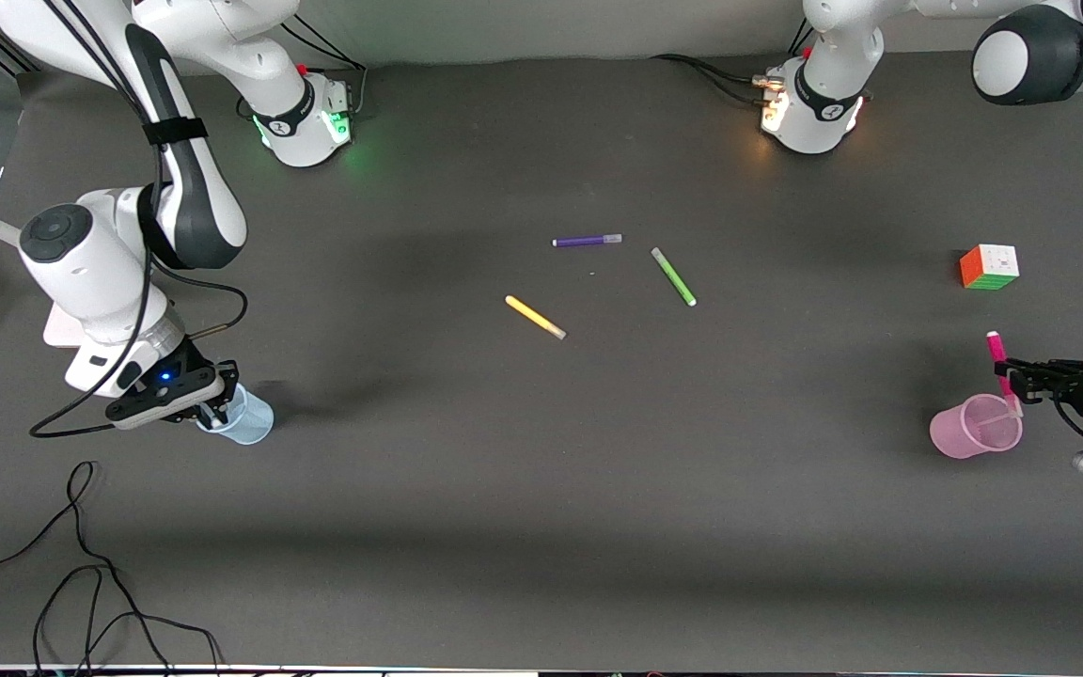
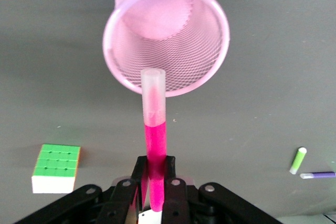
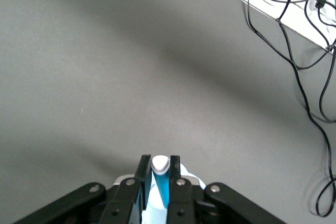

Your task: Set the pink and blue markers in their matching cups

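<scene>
The pink marker is clamped between the closed fingers of the left gripper, which is held over the rim of the pink cup at the left arm's end of the table. In the left wrist view the pink marker is seen pinched at its magenta barrel, its paler capped end reaching across the cup's rim toward the mouth, while the fingers are pressed against the barrel on both sides. The cup is stood on the dark table. The left arm is extended low from the frame's edge, its wrist tilted but turned mostly downward.

The blue marker is gripped by the right gripper, whose fingers are closed on it, its pale end cap seen between them in the right wrist view. This gripper is set directly over the pale blue cup at the right arm's end of the table. The right arm is bent sharply at the elbow and pointed steeply downward.

A purple marker, a green marker and a yellow marker are left lying mid-table, well apart from both cups. A colour cube is placed farther from the front camera than the pink cup.
</scene>
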Controlling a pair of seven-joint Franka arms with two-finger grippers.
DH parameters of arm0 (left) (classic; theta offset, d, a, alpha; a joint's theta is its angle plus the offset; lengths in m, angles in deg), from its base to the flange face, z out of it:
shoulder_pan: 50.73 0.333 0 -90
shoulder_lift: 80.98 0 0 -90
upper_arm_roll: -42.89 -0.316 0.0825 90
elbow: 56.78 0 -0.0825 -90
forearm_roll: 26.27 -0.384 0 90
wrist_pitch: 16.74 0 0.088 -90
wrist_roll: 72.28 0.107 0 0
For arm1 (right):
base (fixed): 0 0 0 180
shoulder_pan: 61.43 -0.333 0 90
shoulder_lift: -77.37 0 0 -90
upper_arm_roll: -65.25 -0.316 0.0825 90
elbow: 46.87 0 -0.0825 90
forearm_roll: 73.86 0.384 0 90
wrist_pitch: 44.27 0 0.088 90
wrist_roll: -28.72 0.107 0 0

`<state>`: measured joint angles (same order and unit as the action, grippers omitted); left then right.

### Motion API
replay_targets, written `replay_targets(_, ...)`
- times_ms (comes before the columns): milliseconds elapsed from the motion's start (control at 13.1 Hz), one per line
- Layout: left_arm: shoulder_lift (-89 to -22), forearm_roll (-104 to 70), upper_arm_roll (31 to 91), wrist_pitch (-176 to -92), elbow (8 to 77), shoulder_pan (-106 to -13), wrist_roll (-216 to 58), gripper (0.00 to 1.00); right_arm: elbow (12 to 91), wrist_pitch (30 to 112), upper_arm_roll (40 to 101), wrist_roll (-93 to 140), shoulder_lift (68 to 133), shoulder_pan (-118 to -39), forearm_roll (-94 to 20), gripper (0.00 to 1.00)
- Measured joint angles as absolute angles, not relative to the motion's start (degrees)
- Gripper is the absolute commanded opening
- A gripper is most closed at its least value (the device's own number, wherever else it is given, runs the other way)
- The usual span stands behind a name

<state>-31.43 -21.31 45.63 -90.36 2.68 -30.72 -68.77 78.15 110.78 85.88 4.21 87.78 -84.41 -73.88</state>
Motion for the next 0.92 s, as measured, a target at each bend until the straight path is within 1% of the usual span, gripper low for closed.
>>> replay_targets(230,-30.6,-19.4,45.7,-90.4,2.8,-30.7,-68.8,0.00,79.9,112.1,86.5,3.0,87.3,-84.3,-73.9,0.00)
replay_targets(307,-30.3,-18.8,45.7,-90.5,2.8,-30.7,-68.8,0.00,80.2,112.1,86.7,2.8,87.1,-84.2,-73.9,0.53)
replay_targets(383,-30.0,-18.5,45.7,-90.8,2.8,-30.6,-68.8,0.12,80.3,112.1,86.8,2.6,87.0,-84.2,-73.9,0.99)
replay_targets(460,-29.8,-18.3,45.7,-91.5,2.8,-30.6,-68.8,0.29,80.5,112.1,86.9,2.6,86.9,-84.2,-73.9,1.00)
replay_targets(536,-29.7,-18.3,45.7,-92.0,2.8,-30.6,-68.8,0.63,80.6,112.1,86.9,2.6,86.9,-84.2,-73.9,1.00)
replay_targets(613,-29.6,-18.3,45.7,-92.2,2.8,-30.6,-68.8,0.72,80.7,112.1,86.9,2.6,86.9,-84.2,-73.9,1.00)
replay_targets(690,-29.6,-18.2,45.7,-92.5,2.8,-30.6,-68.8,0.98,80.7,112.1,86.9,2.6,86.9,-84.2,-73.9,1.00)
replay_targets(920,-29.6,-18.2,45.8,-93.1,2.7,-30.6,-68.7,0.99,80.6,112.1,86.9,2.5,86.7,-84.2,-73.9,1.00)
